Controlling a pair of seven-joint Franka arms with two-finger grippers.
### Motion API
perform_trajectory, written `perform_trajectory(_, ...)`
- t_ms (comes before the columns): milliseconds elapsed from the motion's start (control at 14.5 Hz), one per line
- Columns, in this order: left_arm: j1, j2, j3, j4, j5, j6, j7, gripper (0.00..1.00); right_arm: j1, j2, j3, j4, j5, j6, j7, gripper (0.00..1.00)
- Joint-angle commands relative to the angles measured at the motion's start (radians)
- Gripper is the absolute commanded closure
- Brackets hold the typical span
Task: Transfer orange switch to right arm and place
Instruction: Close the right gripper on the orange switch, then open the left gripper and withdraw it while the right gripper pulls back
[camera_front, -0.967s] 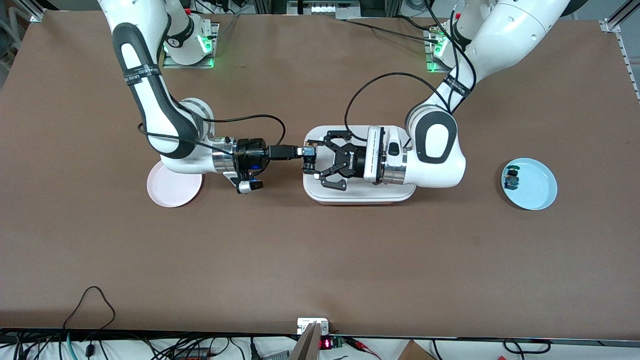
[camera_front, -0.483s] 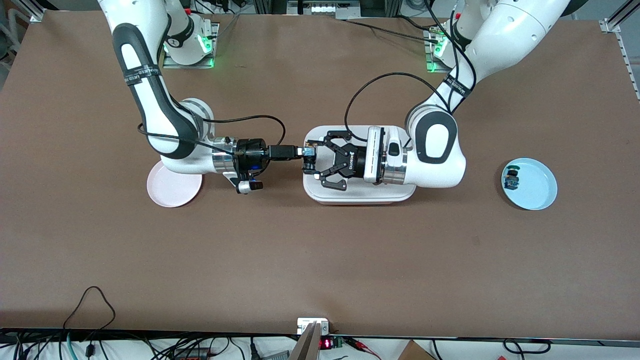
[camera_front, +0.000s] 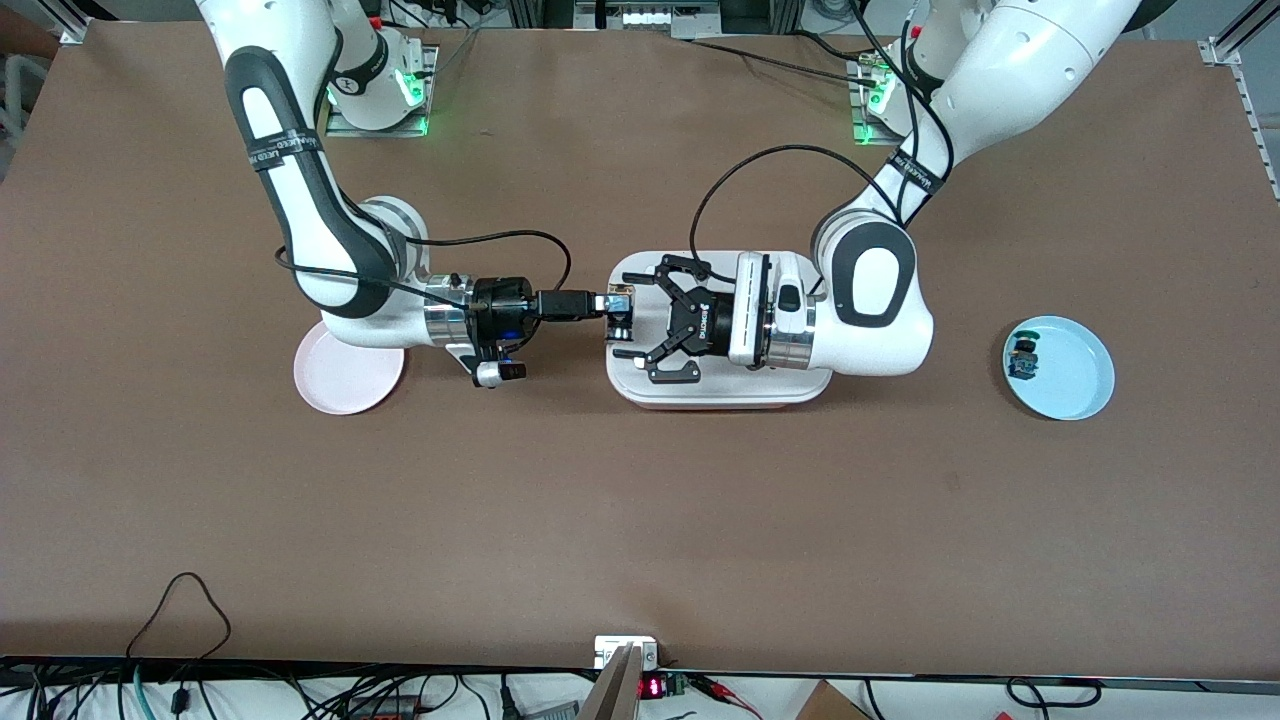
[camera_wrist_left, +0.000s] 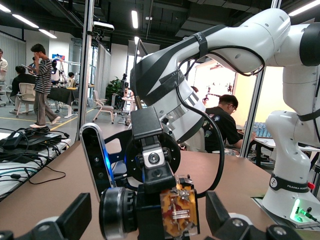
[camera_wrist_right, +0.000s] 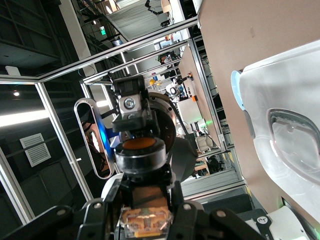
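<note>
Item 1, right end effector (camera_front: 612, 316): slim and black, held level over the edge of the white tray (camera_front: 720, 388) at the middle of the table (camera_front: 640, 520). I see its fingers clamped on the orange switch (camera_front: 620, 316).

Item 2, orange switch: up in the air between the two end effectors, over the tray's edge toward the right arm's end of the table. In the left wrist view its tan terminals (camera_wrist_left: 179, 214) face the camera; in the right wrist view the round orange cap (camera_wrist_right: 140, 144) shows in its black collar.

Item 3, left end effector (camera_front: 625, 317): wide black linkage claw, over the tray. I see its fingers spread apart, one on each side of the switch and clear of it.

Item 4, right arm (camera_front: 300, 200): white and dark grey, a black band with white lettering around the link; I cannot read it. It reaches from its base at the table's top edge.

Item 5, left arm (camera_front: 870, 290): white, with a similar lettered band. In the left wrist view a black ring at one arm's base reads "FRANKA" plus a word I cannot make out.

Item 6, pink plate (camera_front: 345, 378): on the table under the right arm's wrist.

Item 7, light blue plate (camera_front: 1075, 375): toward the left arm's end of the table, carrying a small blue-green capped switch (camera_front: 1023, 357).
</note>
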Motion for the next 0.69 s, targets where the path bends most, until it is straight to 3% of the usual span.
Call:
perform_trajectory(0, 0.007, -0.022, 0.001, -0.006, -0.016, -0.005, 0.003, 0.00, 0.006, 0.007, -0.005, 0.018, 0.020, 0.001, -0.008, 1.00)
perform_trajectory(138, 0.012, -0.031, 0.006, -0.003, 0.016, -0.009, -0.034, 0.00, 0.005, 0.004, -0.008, 0.015, 0.019, 0.001, -0.011, 1.00)
perform_trajectory(414, 0.068, -0.042, 0.003, 0.084, 0.291, -0.126, -0.311, 0.00, -0.012, 0.001, -0.014, 0.012, 0.011, 0.003, -0.045, 1.00)
perform_trajectory(622, 0.073, -0.048, 0.009, 0.120, 0.408, -0.189, -0.500, 0.00, -0.015, -0.005, -0.057, 0.009, -0.004, -0.006, -0.045, 1.00)
